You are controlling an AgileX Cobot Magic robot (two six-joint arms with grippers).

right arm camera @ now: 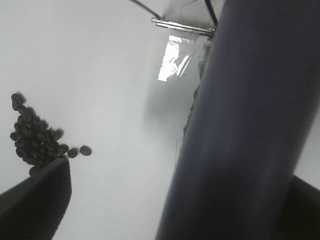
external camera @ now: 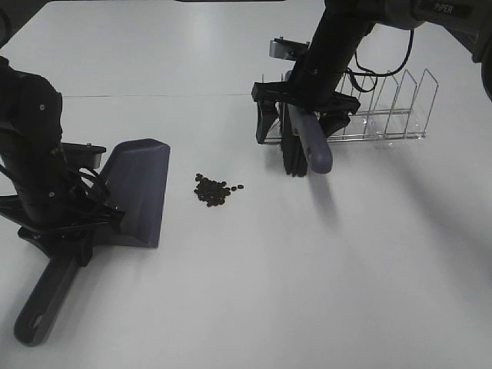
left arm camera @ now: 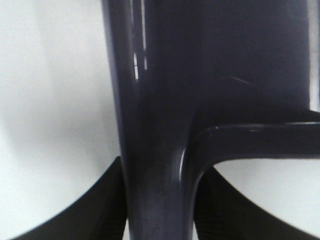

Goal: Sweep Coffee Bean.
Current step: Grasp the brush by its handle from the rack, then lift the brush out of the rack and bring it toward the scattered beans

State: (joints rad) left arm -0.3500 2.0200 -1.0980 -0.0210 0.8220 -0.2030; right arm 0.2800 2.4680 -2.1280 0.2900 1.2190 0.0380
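As seen at jaws: L gripper (external camera: 73,237) clamped on handle of purple plastic dustpan (external camera: 142,192); R gripper (external camera: 307,115) wide, straddling purple-handled black-bristle brush (external camera: 314,147), gap one side, no grip yet. Tiny dark oval coffee beans (external camera: 215,191) heaped near pan lip: prob. light, hard, rolly; sweep, no pinching.

Coffee beans (external camera: 216,191) between dustpan (external camera: 142,184) and brush (external camera: 311,142)

The brush handle (right arm camera: 240,130) is blurred and cut off in the right wrist view; the coffee bean heap (external camera: 216,190) is uncountable.
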